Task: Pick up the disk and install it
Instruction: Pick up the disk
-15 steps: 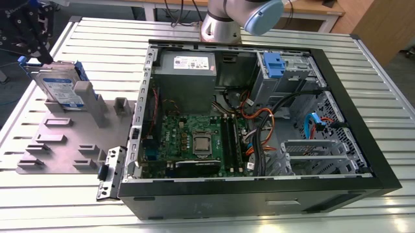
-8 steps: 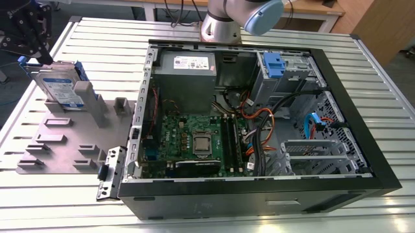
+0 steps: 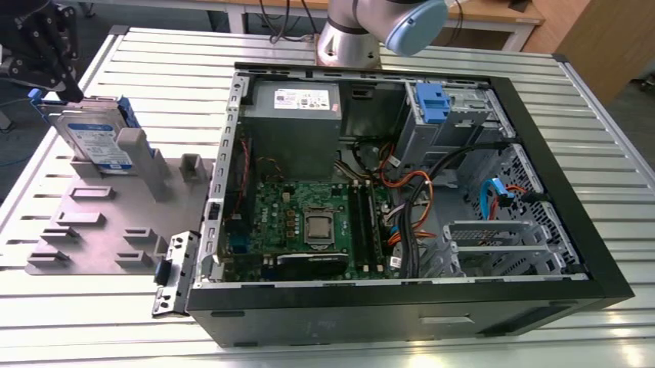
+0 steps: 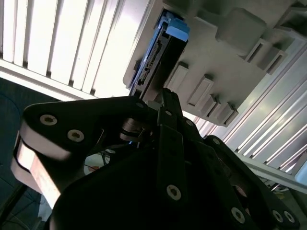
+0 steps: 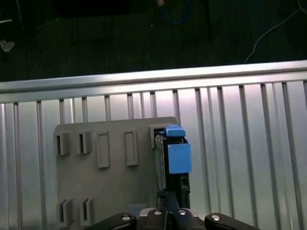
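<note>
Black jointed gripper [image 3: 67,90] [image 5: 169,212] sits at the upper edge of the silver-grey rectangular metal disk [image 3: 97,142] [image 5: 161,163] with blue plastic rails; it is shut, holding nothing. The disk stands on edge in a corner slot of the flat grey slotted holder plate [image 3: 107,230] [image 5: 115,187], near the ribbed aluminium bench's [image 3: 430,50] edge. An open black computer case [image 3: 557,192] lies just beside the plate.

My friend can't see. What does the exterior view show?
A disk with blue rails stands on edge in a grey holder plate at the exterior view's left, the black gripper just above it. Beside it, an open computer case lies on a slatted metal table.
</note>
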You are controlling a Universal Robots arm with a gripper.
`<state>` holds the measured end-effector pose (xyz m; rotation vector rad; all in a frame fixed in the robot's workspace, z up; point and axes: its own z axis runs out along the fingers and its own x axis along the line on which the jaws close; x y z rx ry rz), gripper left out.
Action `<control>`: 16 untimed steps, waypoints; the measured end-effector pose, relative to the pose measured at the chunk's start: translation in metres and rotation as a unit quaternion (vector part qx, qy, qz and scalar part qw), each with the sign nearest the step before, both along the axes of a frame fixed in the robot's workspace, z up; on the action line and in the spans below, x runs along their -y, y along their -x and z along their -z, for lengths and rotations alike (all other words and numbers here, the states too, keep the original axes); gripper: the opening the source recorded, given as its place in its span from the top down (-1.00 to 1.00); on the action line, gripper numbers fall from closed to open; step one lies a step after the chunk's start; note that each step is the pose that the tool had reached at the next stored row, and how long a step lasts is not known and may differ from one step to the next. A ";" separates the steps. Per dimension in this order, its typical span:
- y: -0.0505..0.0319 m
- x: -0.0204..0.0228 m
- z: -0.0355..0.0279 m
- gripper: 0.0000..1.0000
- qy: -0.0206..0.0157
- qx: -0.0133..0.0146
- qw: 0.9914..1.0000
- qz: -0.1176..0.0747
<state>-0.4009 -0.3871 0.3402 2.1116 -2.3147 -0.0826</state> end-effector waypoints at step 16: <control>0.0008 -0.0086 0.0013 0.79 -0.001 0.000 1.000 -0.025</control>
